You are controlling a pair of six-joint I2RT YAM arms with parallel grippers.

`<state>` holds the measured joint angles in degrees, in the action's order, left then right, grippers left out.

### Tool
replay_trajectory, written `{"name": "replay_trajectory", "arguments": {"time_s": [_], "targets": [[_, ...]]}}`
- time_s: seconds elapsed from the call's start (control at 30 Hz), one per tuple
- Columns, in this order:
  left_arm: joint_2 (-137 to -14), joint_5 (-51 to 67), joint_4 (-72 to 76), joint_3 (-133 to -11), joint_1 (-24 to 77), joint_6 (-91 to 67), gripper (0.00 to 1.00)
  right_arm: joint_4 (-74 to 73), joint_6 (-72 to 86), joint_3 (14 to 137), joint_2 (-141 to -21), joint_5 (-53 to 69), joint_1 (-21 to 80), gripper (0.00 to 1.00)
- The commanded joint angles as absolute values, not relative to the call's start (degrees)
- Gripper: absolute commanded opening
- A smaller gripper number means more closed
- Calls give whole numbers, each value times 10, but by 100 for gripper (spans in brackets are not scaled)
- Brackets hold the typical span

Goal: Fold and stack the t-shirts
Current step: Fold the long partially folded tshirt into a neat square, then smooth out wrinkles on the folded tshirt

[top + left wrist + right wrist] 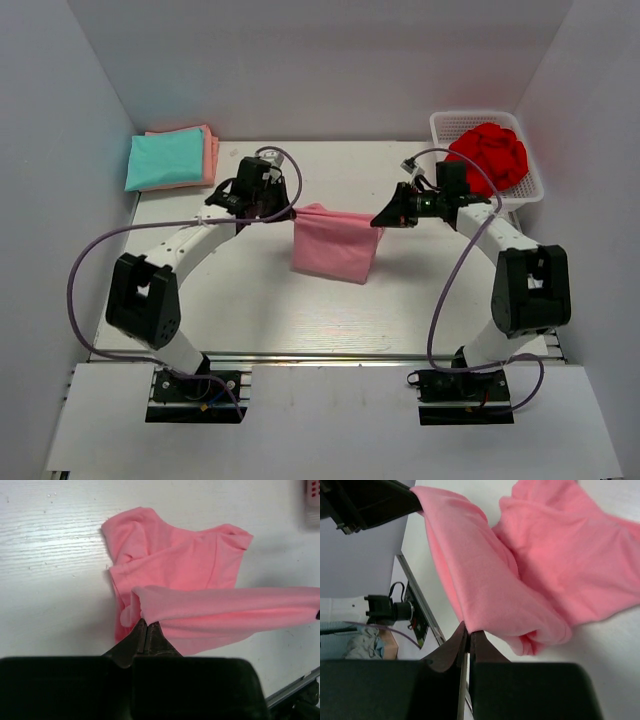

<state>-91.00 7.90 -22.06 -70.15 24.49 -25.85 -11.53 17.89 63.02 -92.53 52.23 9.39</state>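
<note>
My left claw (283, 214) and right claw (381, 220) clamp the raised edge of the pink t-shirt (335, 250). Its remainder lies on the table (240, 300).

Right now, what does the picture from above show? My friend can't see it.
A pink t-shirt hangs stretched between the left gripper and the right gripper, each shut on a top corner. A teal shirt lies folded on a salmon-orange one at the back left; a white basket holding red cloth sits at the back right.
</note>
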Motion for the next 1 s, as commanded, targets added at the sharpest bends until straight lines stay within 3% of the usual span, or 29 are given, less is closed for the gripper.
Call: {"name": "replay_trajectory", "arguments": {"time_s": [0.0, 0.3, 0.37, 0.4, 0.43, 0.47, 0.5, 0.63, 0.73, 0.97], "targets": [[-945, 57, -214, -757, 222, -248, 0, -84, 199, 694, -966, 524, 81, 0], [-1115, 153, -193, -904, 203, -204, 0, -105, 207, 760, -1077, 420, 68, 0], [-1157, 153, -200, -941, 196, -204, 0, -111, 203, 790, -1117, 388, 64, 11], [-1171, 153, -200, -953, 196, -204, 9, -112, 211, 800, -1128, 375, 64, 17], [-1196, 153, -200, -981, 189, -204, 37, -117, 207, 836, -1138, 361, 62, 36], [-1208, 153, -207, -998, 189, -204, 76, -120, 208, 850, -1157, 339, 62, 46], [-1219, 153, -222, -1018, 183, -204, 99, -136, 212, 866, -1174, 330, 59, 51], [-1223, 181, -226, -1070, 178, -184, 100, -162, 185, 903, -1145, 280, 69, 63], [-1187, 215, -186, -1016, 185, -163, 100, -128, 185, 841, -1084, 287, 75, 90], [-1188, 349, -88, -934, 204, -163, 100, -5, 233, 717, -1022, 375, 109, 90]]}}
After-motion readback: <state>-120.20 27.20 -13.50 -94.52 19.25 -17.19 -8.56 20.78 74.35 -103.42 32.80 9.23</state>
